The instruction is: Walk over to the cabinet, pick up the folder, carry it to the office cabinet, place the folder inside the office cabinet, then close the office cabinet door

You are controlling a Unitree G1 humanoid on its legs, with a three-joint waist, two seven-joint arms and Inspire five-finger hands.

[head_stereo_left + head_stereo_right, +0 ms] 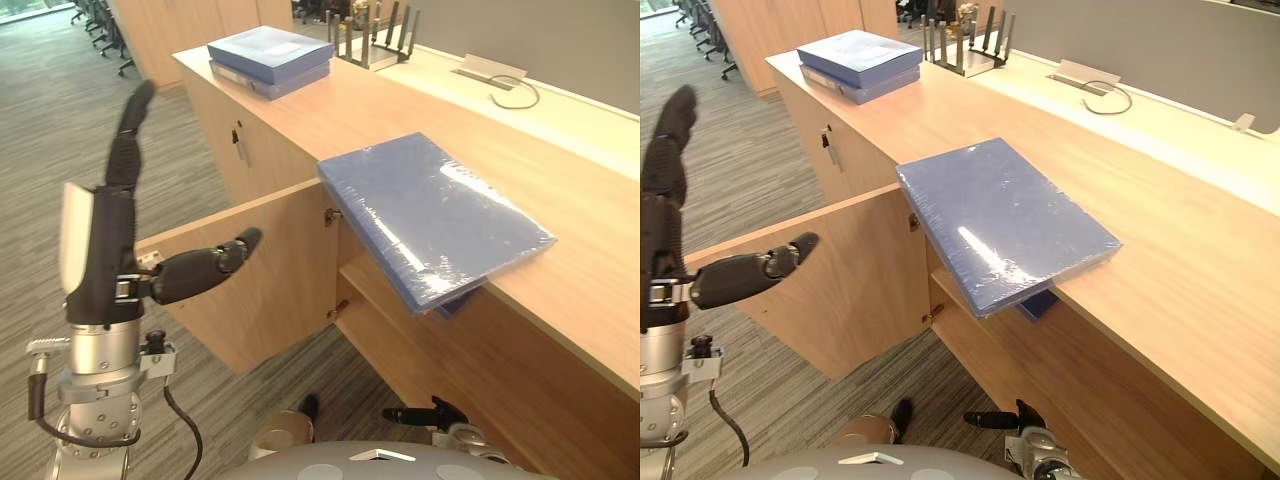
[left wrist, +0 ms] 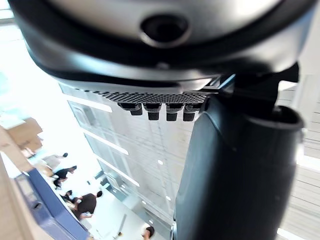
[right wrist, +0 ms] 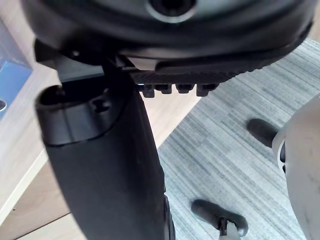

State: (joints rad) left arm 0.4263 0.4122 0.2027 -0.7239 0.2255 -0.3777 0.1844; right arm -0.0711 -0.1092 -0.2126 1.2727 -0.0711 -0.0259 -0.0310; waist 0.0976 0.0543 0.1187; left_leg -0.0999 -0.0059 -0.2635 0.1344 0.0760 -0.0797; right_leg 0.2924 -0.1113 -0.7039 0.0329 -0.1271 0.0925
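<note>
**Colleague:** How far along are you?

**Me:** Not far, I judge. I stand at the cabinet, so the walk looks done, but nothing is picked up yet. My left hand [image 1: 105,250] is raised in front of the open door [image 1: 255,290]. Its fingers [image 1: 128,140] are straight and pointing up, and its thumb [image 1: 205,268] sticks out towards the door without touching it. It holds nothing.

**Colleague:** And the folder?

**Me:** The blue folder [image 1: 430,215], wrapped in shiny film, lies flat on the tabletop [image 1: 560,200]. Its near corner hangs over the edge, just above the open office cabinet, and neither of my hands touches it. The shelf [image 1: 365,280] inside looks bare as far as I can see. My right hand [image 1: 425,413] hangs low, below the tabletop edge and well apart from the folder. Its fingers are relaxed and empty.

**Colleague:** So what is left?

**Me:** Grasping the folder, bringing it down to the shelf, letting go, then swinging the door shut.

**Colleague:** Give me a count.

**Me:** One open door. Two blue box files [image 1: 270,58] stacked at the far end of the tabletop. One wrapped folder. One router with black antennas behind the stack. One looped cable [image 1: 515,95] further right.
</note>
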